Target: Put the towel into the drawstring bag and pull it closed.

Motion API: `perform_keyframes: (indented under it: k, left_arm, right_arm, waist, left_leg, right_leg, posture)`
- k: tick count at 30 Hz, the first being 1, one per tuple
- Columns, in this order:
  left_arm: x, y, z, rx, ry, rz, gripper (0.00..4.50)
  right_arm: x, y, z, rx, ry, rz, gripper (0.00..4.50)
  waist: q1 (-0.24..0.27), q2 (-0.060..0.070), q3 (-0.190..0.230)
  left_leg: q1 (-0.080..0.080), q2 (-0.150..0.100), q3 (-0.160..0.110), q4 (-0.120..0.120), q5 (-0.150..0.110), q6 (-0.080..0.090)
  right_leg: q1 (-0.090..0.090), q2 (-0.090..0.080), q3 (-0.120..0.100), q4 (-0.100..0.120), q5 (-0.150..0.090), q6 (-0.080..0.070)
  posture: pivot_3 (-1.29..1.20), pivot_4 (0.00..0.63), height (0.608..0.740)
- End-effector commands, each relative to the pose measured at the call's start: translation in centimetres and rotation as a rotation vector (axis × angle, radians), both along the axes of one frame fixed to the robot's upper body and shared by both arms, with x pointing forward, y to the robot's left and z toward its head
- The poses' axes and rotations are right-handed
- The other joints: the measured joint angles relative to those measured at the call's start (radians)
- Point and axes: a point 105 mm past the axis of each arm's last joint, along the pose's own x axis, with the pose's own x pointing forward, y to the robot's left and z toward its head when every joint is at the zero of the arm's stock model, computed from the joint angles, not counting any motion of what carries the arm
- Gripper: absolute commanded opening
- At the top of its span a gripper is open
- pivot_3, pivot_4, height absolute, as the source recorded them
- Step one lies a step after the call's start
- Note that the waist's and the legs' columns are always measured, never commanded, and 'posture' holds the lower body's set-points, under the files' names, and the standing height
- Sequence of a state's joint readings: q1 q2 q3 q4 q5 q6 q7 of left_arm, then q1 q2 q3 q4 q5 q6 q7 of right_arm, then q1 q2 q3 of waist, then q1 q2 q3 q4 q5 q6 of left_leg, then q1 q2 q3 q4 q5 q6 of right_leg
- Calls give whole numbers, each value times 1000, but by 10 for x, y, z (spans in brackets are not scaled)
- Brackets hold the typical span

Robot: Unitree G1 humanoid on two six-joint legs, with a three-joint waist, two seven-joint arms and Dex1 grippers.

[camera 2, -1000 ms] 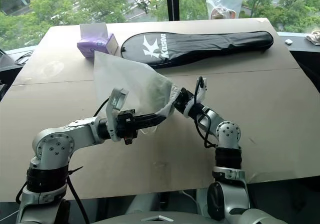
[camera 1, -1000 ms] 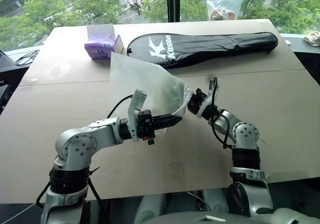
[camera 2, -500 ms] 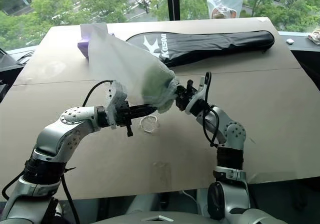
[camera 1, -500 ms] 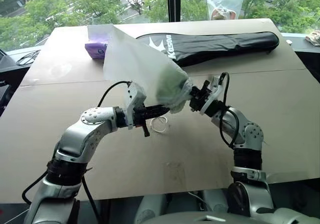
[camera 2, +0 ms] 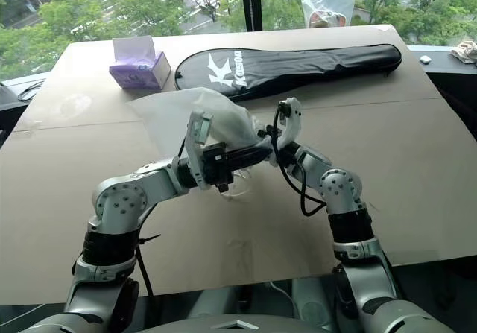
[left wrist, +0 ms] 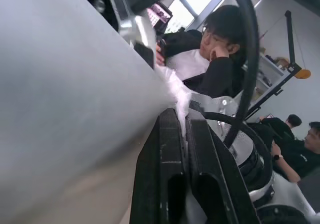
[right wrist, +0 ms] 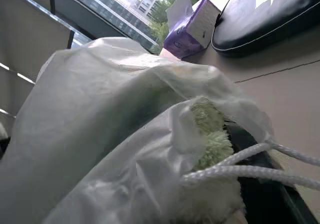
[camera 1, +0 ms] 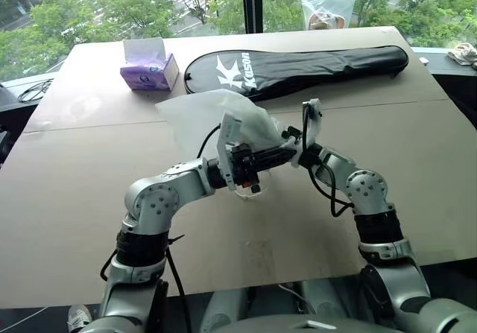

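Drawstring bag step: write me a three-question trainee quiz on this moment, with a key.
1. True or false: the left claw is shut on the drawstring bag.
2. Which thing lies beyond the bag, beside the purple tissue box? A) black racket cover B) laptop C) shoe
3. What green thing shows at the bag's mouth in the right wrist view?

Key: 1 true. 2 A. 3 the towel, with the white cord across it.

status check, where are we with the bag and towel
Left gripper shut on the drawstring bag at its gathered mouth. Right gripper at the bag's mouth, state unclear. Towel inside, poking out at the mouth; cord not yet drawn tight. Nothing in the way.
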State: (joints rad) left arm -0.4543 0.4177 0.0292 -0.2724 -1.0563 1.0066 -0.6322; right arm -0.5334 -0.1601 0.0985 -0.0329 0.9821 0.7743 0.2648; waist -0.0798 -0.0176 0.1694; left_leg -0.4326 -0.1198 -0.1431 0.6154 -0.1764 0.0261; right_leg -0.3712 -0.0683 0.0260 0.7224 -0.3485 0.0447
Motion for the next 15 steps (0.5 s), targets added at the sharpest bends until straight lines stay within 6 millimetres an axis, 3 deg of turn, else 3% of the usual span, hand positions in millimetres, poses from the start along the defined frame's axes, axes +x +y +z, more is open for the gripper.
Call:
perform_keyframes:
  k: [1,5,6,9,15]
  left_arm:
    - [16,31,21,10,-68,68,0]
    - [28,60,21,139,-138,78,0]
    - [32,65,22,161,-152,77,0]
    - [48,76,30,233,-248,69,0]
    - [63,80,35,322,-336,20,0]
  right_arm:
    - [-11,-15,9,-120,-167,16,3556]
    - [-10,-44,8,-268,-258,-43,3556]
    - [-14,-46,10,-272,-274,-28,3894]
    - [-32,-48,13,-330,-330,21,4476]
    - [-35,-46,10,-426,-380,-3,4476]
  waist:
    - [6,0,0]
    - [12,0,0]
    - [13,0,0]
    - [29,0,0]
    - [36,-1,0]
  left_leg:
    - [0,0,0,0,0,0]
    - [1,0,0,0,-1,2]
    - [1,0,0,0,-1,2]
    - [0,0,-1,0,-1,2]
    - [-1,0,-1,-2,1,-1]
  right_leg:
    - [0,0,0,1,0,0]
    - [-1,0,0,3,0,0]
    - [-1,0,0,3,0,0]
    - [-1,0,-1,1,0,0]
    - [0,-1,-1,-6,0,0]
  posture:
    - [0,150,740]
    - [0,150,740]
    - [0,150,740]
    - [0,150,740]
    - [0,150,740]
